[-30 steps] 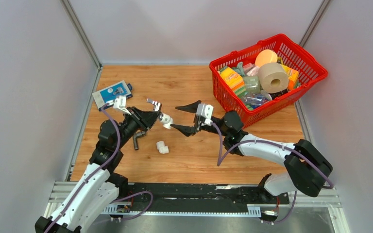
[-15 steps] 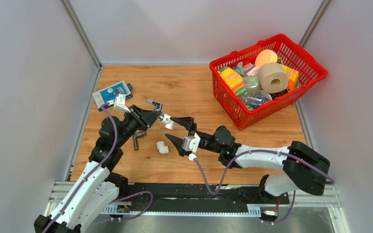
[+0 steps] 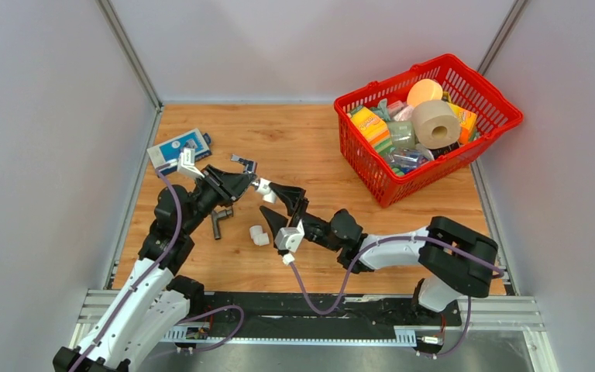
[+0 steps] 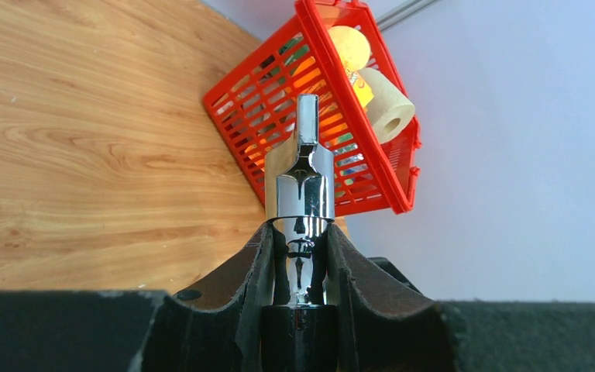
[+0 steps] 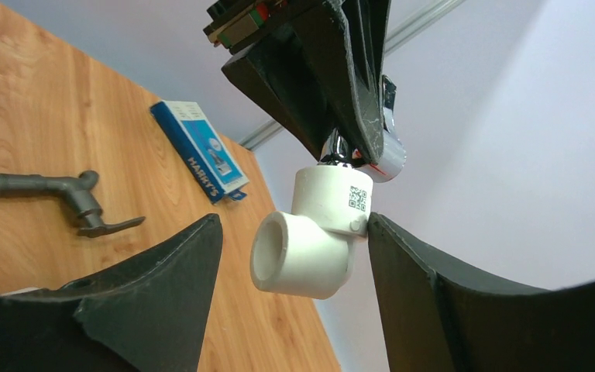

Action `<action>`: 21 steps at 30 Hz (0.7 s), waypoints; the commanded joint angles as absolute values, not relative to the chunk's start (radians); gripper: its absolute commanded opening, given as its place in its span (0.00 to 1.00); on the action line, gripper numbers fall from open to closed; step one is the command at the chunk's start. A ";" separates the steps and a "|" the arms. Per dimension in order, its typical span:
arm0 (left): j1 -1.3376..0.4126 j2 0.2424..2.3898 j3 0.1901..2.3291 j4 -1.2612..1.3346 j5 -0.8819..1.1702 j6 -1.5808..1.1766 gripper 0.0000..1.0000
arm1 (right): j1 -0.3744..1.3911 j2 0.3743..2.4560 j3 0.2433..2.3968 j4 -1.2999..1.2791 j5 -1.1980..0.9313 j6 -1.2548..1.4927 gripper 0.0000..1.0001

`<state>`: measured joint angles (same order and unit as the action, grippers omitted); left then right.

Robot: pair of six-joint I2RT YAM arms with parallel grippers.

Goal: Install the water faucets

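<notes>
My left gripper (image 3: 242,184) is shut on the chrome faucet (image 4: 304,190), holding it above the table; its small handle (image 3: 244,164) sticks out. A white elbow fitting (image 3: 266,188) sits on the faucet's end. My right gripper (image 3: 277,206) is open, with its jaws on either side of that elbow (image 5: 310,240); its right finger (image 5: 434,294) touches the elbow, while the left finger stands apart. The dark grey L-shaped faucet (image 3: 219,222) lies on the table under my left arm and also shows in the right wrist view (image 5: 54,190).
A second white elbow fitting (image 3: 259,235) lies on the wood near my right gripper. A blue box (image 3: 178,149) lies at the back left. A red basket (image 3: 503,108) full of household items stands at the back right.
My right arm has swung left and lower, turning its open jaws round the white elbow on the chrome faucet. My left gripper has kept hold and shifted slightly.
</notes>
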<state>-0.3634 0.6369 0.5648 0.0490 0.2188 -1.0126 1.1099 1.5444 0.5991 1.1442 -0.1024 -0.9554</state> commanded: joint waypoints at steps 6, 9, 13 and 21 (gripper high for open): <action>-0.360 0.624 0.607 0.181 0.255 -1.107 0.00 | 1.157 1.752 0.640 1.515 0.118 -1.190 0.63; -0.360 0.615 0.611 0.178 0.259 -1.117 0.00 | 1.164 1.813 0.653 1.623 0.144 -1.235 0.55; -0.360 0.606 0.612 0.183 0.265 -1.120 0.00 | 1.169 1.875 0.678 1.723 0.178 -1.279 0.39; -0.359 0.594 0.614 0.196 0.284 -0.919 0.00 | 1.167 1.700 0.643 1.536 0.069 -0.988 0.00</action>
<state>-0.3496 0.6327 0.5640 0.0120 0.1875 -1.0115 1.1648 1.8050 0.6655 1.4353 0.1280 -1.1744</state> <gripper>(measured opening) 0.345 0.517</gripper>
